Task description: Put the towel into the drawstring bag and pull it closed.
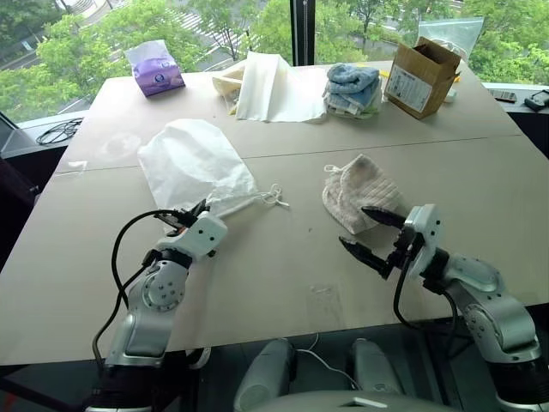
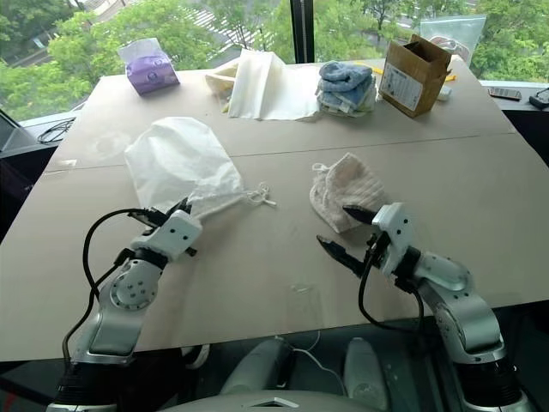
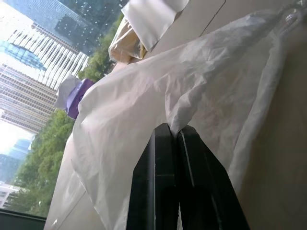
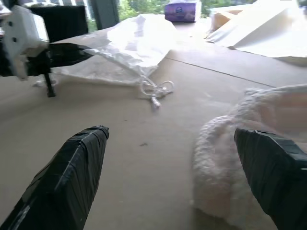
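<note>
Upper-floor office, window (image 1: 214, 26), towers (image 3: 29, 72) outside

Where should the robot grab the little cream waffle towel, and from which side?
Probably the small cream-white waffle-textured towel is best pinched at its near, bunched edge, coming in low from the robot's side. That edge humps up off the table, and the open right gripper is already close to it.

white drawstring bag (image 1: 193, 163), cream waffle towel (image 1: 360, 202), purple tissue pack (image 1: 155, 70)
</note>
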Action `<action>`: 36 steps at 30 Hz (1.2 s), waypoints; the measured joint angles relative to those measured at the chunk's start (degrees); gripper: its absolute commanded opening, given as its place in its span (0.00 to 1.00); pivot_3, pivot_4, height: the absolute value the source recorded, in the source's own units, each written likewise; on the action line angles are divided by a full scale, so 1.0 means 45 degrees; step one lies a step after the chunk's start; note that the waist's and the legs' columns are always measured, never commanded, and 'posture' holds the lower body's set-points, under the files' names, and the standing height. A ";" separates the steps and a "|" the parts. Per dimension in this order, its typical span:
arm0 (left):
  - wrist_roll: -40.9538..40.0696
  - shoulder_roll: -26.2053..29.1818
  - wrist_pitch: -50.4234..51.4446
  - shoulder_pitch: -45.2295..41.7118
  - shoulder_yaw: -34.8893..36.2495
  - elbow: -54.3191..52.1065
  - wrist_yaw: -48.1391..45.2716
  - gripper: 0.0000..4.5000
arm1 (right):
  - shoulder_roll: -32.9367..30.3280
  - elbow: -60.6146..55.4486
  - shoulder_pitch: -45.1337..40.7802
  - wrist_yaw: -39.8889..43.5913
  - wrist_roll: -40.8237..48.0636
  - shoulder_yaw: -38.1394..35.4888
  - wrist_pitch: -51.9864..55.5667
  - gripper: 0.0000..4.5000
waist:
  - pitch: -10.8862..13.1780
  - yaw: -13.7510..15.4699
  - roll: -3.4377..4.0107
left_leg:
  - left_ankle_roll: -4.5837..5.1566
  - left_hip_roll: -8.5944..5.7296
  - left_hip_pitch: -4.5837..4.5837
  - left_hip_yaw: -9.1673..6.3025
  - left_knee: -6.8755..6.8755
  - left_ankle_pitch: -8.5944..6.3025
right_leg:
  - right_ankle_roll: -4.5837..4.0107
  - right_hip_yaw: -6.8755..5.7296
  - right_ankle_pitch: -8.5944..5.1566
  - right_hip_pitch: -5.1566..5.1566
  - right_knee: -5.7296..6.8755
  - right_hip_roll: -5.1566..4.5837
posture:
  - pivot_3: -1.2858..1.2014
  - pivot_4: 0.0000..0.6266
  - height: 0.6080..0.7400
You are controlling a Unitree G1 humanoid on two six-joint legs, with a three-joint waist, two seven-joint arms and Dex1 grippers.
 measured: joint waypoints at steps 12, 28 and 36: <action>-0.1203 0.0392 0.0910 -0.3762 -0.0109 0.1531 -0.1525 0.01 | -0.0307 0.3143 -0.3619 -0.1195 -0.0820 -0.0521 0.1594 1.00 | 0.0001 -0.0183 -0.0001 | -0.0003 -0.0006 -0.0019 0.0012 0.0018 0.0004 | -0.0002 0.0006 0.0001 -0.0027 0.0043 0.0000 | 0.52 0.24 1.00; -0.4684 0.0906 0.6416 -0.6696 -0.0188 0.1734 -0.5054 0.01 | -0.0281 0.4953 -0.6016 -0.0544 -0.2265 0.2003 0.5048 1.00 | -0.0027 -0.0484 -0.0033 | -0.0007 -0.0018 -0.0159 -0.0019 0.0084 0.0007 | -0.0003 -0.0013 0.0002 -0.0152 0.0103 -0.0011 | 0.52 0.24 1.00; -0.5308 0.1499 0.7460 -0.8375 -0.0098 0.2590 -0.5717 0.00 | -0.0173 0.4793 -0.6588 -0.0618 -0.2810 0.2564 0.6826 0.57 | -0.0090 -0.0478 -0.0123 | -0.0008 -0.0019 -0.0134 -0.0037 0.0113 0.0007 | -0.0003 -0.0031 0.0002 -0.0116 0.0103 -0.0009 | 0.52 0.24 1.00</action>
